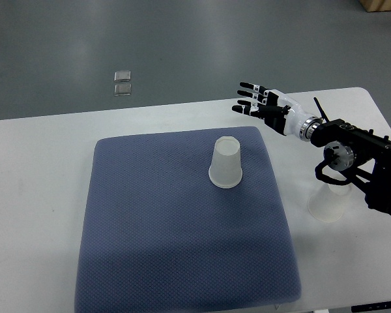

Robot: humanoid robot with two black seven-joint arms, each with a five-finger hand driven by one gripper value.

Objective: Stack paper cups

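My right robot hand (260, 104) hovered open and empty, up past the upside-down cup (226, 162) on the blue mat (150, 248). Best approach looked like dropping lower, then wrapping the cup's mid-wall gently, since it'd crush easily.

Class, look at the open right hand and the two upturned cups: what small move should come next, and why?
Probably lower the right hand toward the cup on the mat. The hand is open, holds nothing and hovers beyond the blue mat; the second cup stands partly under its arm.
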